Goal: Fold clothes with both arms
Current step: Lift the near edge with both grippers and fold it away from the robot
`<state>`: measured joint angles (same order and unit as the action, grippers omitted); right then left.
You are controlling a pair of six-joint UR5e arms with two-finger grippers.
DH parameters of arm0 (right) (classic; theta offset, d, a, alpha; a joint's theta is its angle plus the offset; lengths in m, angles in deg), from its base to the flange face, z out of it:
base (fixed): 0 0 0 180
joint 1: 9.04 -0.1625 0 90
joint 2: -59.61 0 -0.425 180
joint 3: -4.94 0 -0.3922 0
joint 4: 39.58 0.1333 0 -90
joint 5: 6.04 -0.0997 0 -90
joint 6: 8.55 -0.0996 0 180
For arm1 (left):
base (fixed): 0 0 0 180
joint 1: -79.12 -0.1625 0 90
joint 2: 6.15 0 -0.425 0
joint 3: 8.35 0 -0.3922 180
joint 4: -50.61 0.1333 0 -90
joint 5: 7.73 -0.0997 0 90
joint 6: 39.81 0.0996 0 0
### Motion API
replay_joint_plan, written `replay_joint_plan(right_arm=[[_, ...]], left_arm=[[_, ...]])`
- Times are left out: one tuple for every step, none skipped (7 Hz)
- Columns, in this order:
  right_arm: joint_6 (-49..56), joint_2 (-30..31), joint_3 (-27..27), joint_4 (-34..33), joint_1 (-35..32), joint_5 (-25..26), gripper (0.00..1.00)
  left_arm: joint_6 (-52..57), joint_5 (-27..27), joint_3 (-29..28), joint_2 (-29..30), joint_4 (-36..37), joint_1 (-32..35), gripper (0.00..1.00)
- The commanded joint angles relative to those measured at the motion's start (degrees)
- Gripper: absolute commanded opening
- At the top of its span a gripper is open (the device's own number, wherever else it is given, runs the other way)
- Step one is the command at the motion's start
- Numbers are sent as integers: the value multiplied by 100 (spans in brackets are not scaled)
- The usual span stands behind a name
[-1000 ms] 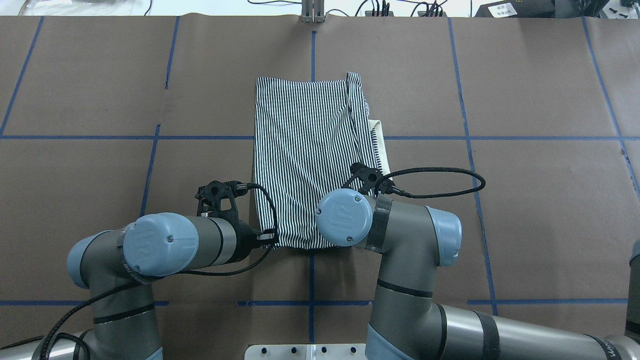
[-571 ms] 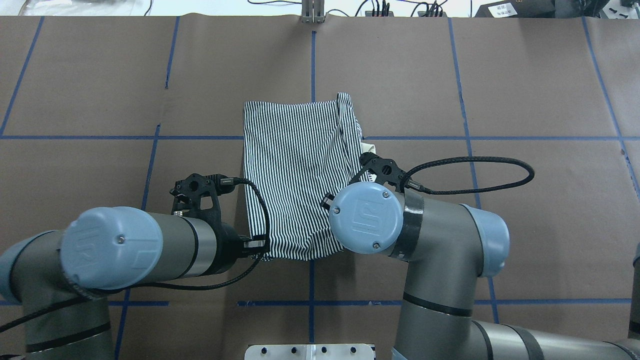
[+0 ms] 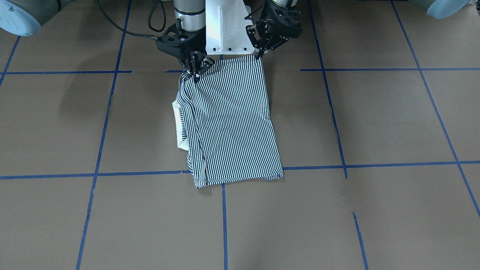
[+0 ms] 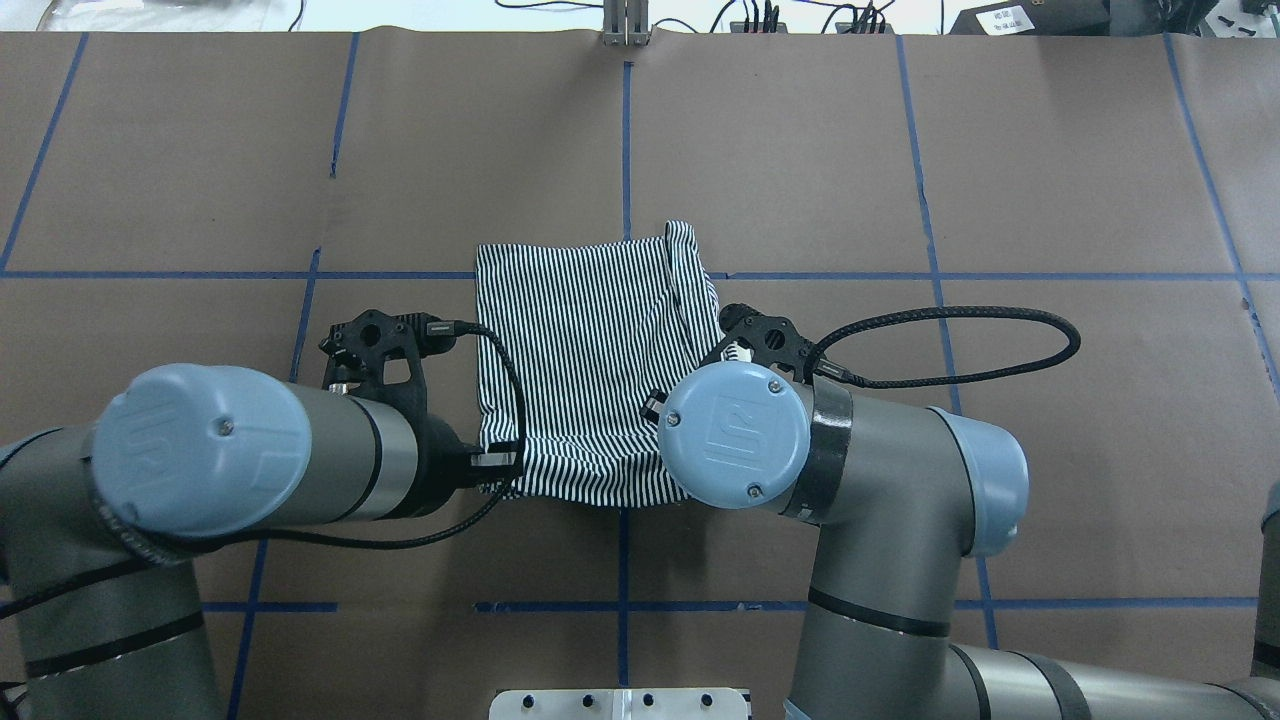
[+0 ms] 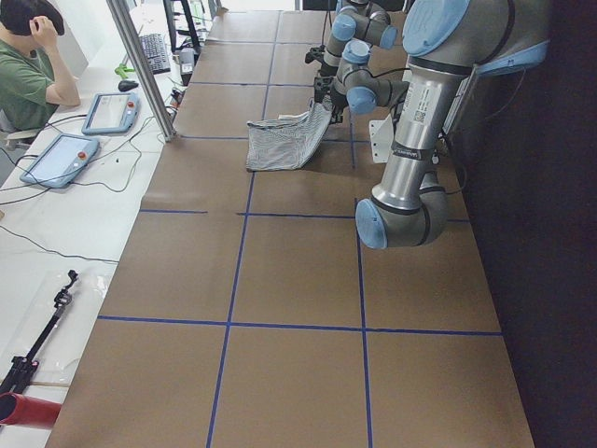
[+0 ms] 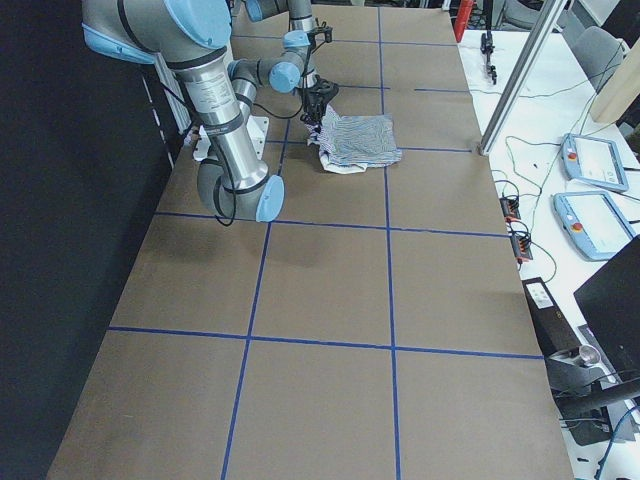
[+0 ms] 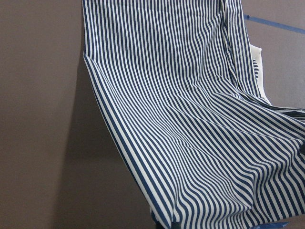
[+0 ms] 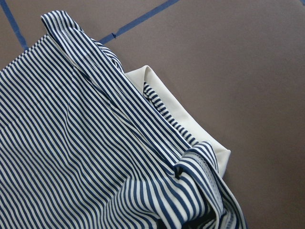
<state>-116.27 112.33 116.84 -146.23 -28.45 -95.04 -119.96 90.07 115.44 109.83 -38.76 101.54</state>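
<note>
The striped polo shirt is folded into a narrow panel, and its far part lies on the brown table. Its near edge is lifted off the table. My left gripper is shut on one near corner, also seen as the left gripper from overhead. My right gripper is shut on the other, bunched corner; overhead its blue wrist cap hides it. The cream collar pokes out from under the shirt's side, and shows as the collar in the right wrist view.
The white pedestal base stands just behind both grippers. Blue tape lines grid the table. A seated person and control tablets are at a side bench beyond the table's far edge.
Both arms have risen, drawing the shirt up with them. Its far edge slid nearer and the near edge is raised higher.
</note>
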Motion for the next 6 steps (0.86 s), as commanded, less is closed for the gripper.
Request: replay_joint_plan(right_arm=[[294,-234,-876,713,-438,6,0],[479,-636,-1464,846,-693,-3,0],[550,-970,-2053,1065,-930,-29,0],[673,-1122,-2502,1372,-1046,-38,0],[761,-1158,-2837,1671,-1125,-29,0],[823,-1167,-3067,1891,-1178,-38,0]], left_arm=[[481,28,-696,433,-89,577,0],[605,37,-933,460,-299,806,0],[771,54,-1353,591,-527,1009,0],[851,115,-1844,723,-799,1185,0],[870,116,-2276,759,-1150,1273,0],[1009,116,-2567,794,-1397,1353,0]])
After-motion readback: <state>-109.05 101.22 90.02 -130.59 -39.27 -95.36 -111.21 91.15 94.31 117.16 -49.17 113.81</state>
